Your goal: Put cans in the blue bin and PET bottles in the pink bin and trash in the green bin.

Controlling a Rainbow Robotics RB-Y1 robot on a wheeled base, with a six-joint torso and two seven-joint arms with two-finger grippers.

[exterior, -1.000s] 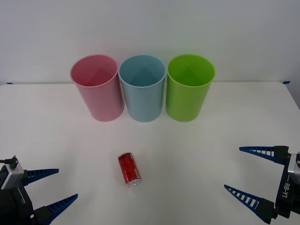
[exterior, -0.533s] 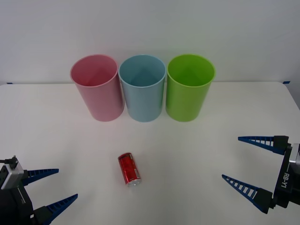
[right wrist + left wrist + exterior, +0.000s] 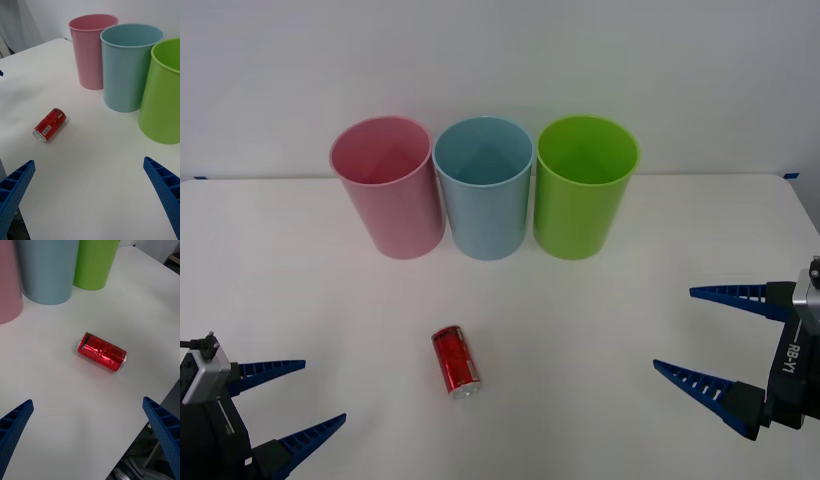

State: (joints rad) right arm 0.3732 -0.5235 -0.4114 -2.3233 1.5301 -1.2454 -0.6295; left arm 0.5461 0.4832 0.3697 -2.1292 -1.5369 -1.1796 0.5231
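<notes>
A small red can lies on its side on the white table, in front of the bins. Along the back stand the pink bin, the blue bin and the green bin, side by side and upright. My left gripper is open at the near left, apart from the can. At the near right, my right gripper is open and holds nothing.
The white table has bare room around the can and between the two grippers. A pale wall rises behind the bins. The table's edge runs well away from the can in the left wrist view.
My right gripper has risen slightly and edged toward the table's middle. The left gripper, the can and the bins have not moved.
</notes>
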